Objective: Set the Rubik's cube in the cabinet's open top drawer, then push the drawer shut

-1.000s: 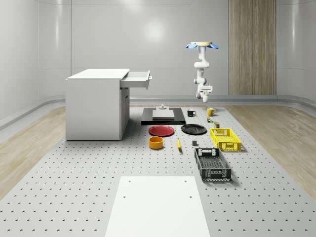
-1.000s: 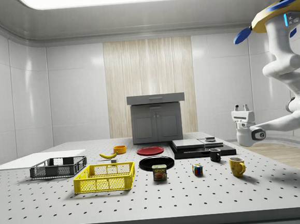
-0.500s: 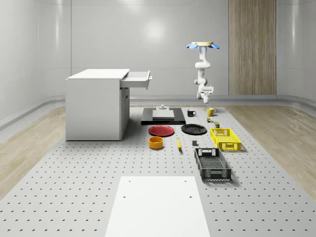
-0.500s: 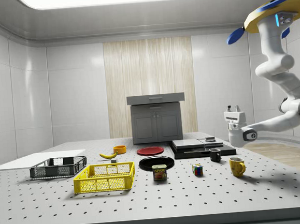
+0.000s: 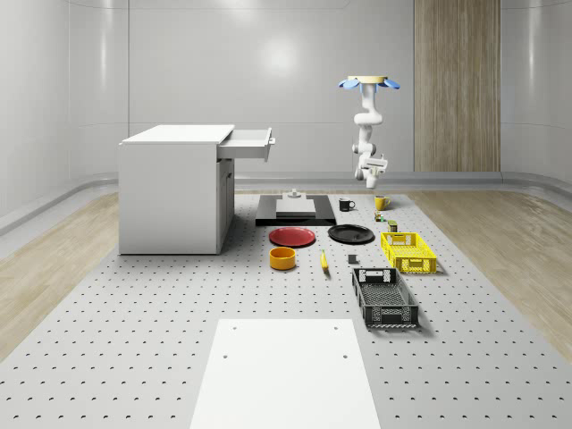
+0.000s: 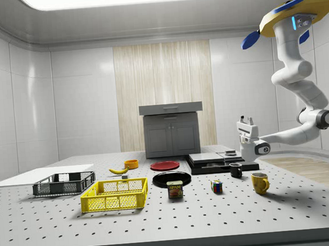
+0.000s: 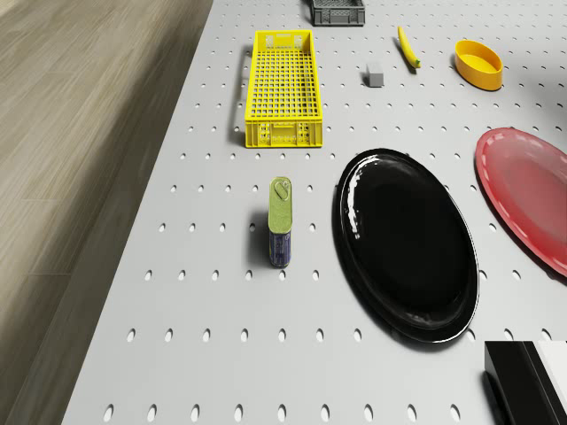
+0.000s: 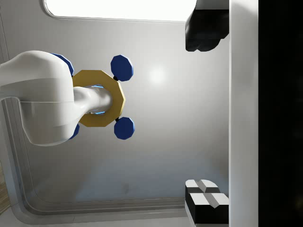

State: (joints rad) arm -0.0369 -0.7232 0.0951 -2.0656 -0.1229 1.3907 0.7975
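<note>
The Rubik's cube lies on the perforated table between the tin can and the yellow mug. The grey cabinet stands at the whole-scene view's left, its top drawer pulled out. My drone hovers high over the table's far right part. The arm hangs bent, and my gripper points upward, open and holding nothing, well above the black mug and off to the cube's side. The wrist view looks up at the drone's underside.
Near the cube are a black plate, a red plate and a yellow crate. Farther off lie a banana, an orange bowl, a black basket and a black slab.
The drone and arm have drifted towards the side view's left, nearer the cube. The gripper has stayed about as high and turned a little. Nothing on the table has moved.
</note>
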